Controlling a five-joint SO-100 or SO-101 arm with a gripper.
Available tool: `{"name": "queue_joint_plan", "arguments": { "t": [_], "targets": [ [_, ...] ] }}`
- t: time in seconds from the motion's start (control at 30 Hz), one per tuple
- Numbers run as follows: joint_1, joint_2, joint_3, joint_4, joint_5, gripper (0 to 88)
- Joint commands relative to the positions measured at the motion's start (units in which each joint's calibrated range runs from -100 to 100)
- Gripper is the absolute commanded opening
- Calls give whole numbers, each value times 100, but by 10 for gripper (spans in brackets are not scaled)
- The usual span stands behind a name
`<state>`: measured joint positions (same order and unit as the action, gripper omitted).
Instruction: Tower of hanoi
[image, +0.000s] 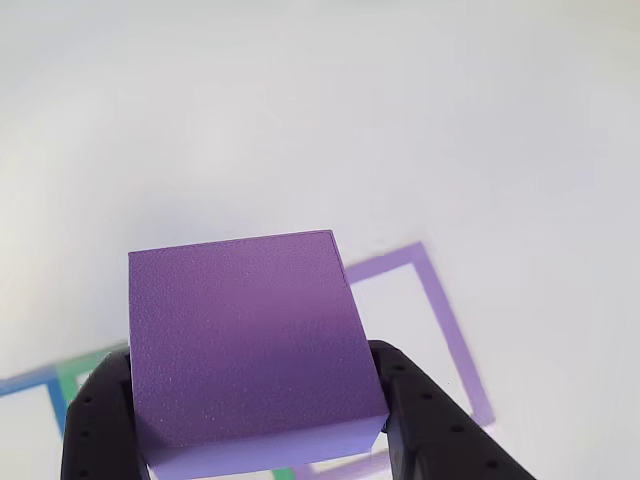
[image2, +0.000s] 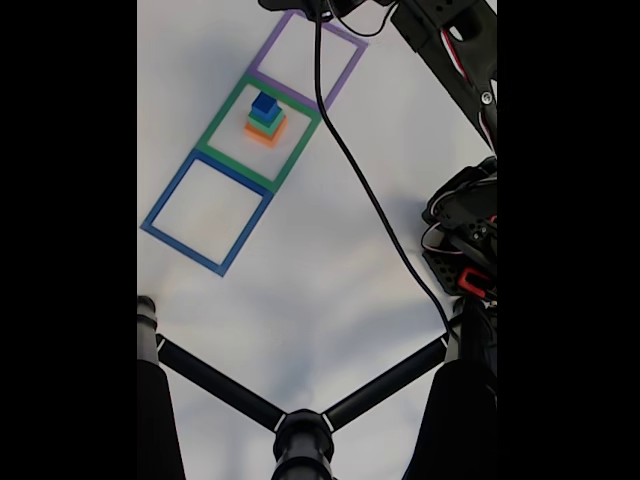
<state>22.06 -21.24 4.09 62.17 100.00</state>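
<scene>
Purple block (image: 250, 340): matte violet top with fine speckled grain, paler lilac along its lower front edge in the other view. Gripper (image: 262, 440): black fingers (image: 95, 425) with small round holes at either side of the block. Table (image: 300, 100): plain white, faint grey shading.

Purple tape outline (image: 440, 320): lavender band, white inside. Green tape outline (image2: 258, 132): mid green. Blue tape outline (image2: 205, 212): royal blue, white inside.

Stack in the fixed view: blue block (image2: 264, 102) dark blue on top, green block (image2: 266, 117) teal-green beneath, orange block (image2: 264, 132) bright orange at the bottom.

Cable (image2: 370, 190): black. Arm (image2: 462, 235): black with red parts and some red and white wiring. Stand (image2: 300, 425): black tubes
</scene>
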Motion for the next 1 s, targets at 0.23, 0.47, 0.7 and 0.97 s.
{"name": "queue_joint_plan", "arguments": {
  "t": [0.23, 0.47, 0.7, 0.97],
  "targets": [
    [-1501, -808, -1940, 2043, 0, 109],
    [-2400, -1377, -1949, 2488, 0, 111],
    [-3163, -1786, -1876, 2804, 0, 111],
    [-3498, -2411, 359, 1630, 0, 110]
  ]
}}
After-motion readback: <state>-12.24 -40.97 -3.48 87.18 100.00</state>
